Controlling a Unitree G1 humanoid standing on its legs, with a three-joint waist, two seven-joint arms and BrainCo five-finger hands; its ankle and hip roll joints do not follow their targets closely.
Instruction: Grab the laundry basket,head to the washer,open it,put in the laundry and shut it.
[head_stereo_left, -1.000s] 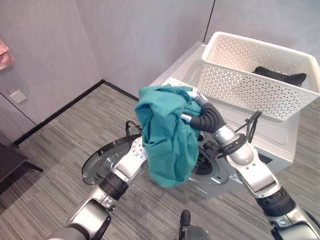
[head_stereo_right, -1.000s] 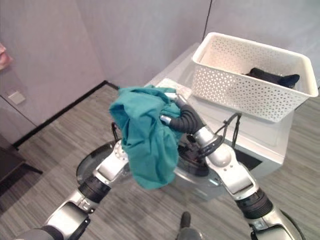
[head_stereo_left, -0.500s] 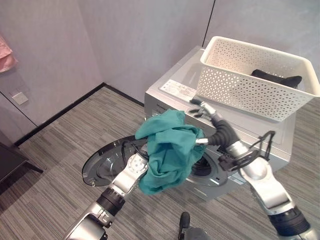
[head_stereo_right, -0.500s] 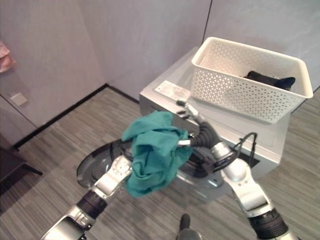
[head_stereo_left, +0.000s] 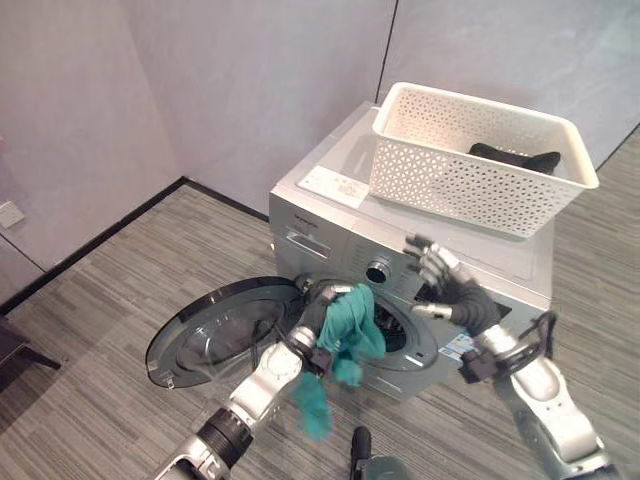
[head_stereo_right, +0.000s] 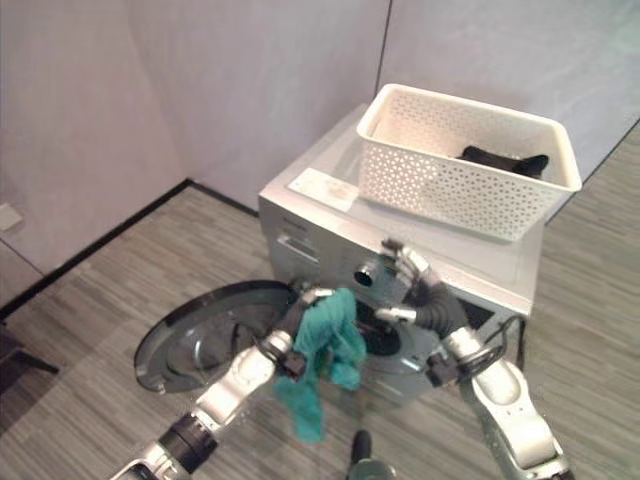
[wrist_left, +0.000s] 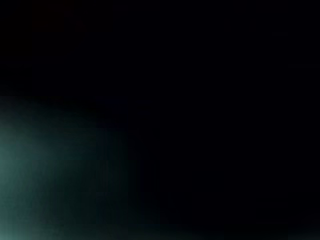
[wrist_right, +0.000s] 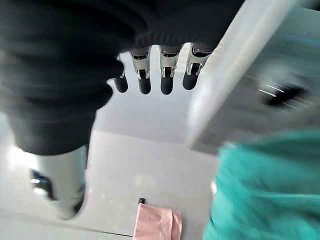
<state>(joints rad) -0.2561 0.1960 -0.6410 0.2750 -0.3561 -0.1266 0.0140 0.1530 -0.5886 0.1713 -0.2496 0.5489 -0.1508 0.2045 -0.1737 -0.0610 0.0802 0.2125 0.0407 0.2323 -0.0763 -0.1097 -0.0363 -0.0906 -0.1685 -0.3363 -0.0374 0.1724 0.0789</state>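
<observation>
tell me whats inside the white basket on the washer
A dark piece of clothing lies in the far end of the white basket. Its near wall hides the rest of the bottom, so more laundry there cannot be ruled out.

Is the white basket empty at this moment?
No, a dark garment lies inside the white basket on top of the washer.

Two silver-grey robot arms with black ribbed bands at the joints. The right hand (head_stereo_left: 440, 285) has silver fingers (wrist_right: 166, 75) with dark tips and a dark ribbed wrist cover; the left hand (head_stereo_right: 300, 320) wears the same cover.
</observation>
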